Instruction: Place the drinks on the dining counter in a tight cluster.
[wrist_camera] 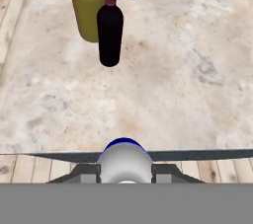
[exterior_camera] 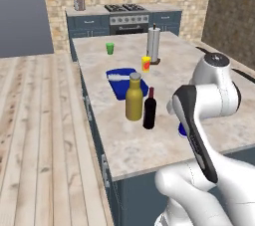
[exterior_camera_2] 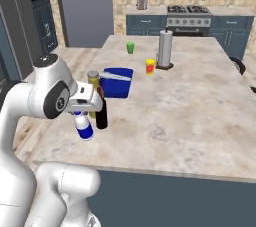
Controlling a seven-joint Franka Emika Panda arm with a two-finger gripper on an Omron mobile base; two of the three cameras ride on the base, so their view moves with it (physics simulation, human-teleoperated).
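Note:
My gripper (exterior_camera_2: 82, 114) is shut on the white cap of the small clear blue-labelled bottle (exterior_camera_2: 84, 128), which hangs slightly tilted low over the dining counter (exterior_camera_2: 190, 116) near its edge. In the hand view the bottle's cap (wrist_camera: 124, 161) sits between the fingers (wrist_camera: 88, 173). Just beyond it stand the dark wine bottle (exterior_camera_2: 102, 118) (wrist_camera: 109, 26) and the tall mustard-yellow bottle (exterior_camera: 133, 98) (wrist_camera: 87, 6), upright and close together. In the left base view the arm hides most of the small bottle (exterior_camera: 182, 130), right of the wine bottle (exterior_camera: 149, 110).
A blue container (exterior_camera: 124, 81) (exterior_camera_2: 116, 82) lies behind the bottles. Farther back on the counter are a yellow cup (exterior_camera_2: 150, 66), a green cup (exterior_camera_2: 130, 47) and a paper towel roll (exterior_camera_2: 165, 49). A stove (exterior_camera: 124, 9) stands at the far wall.

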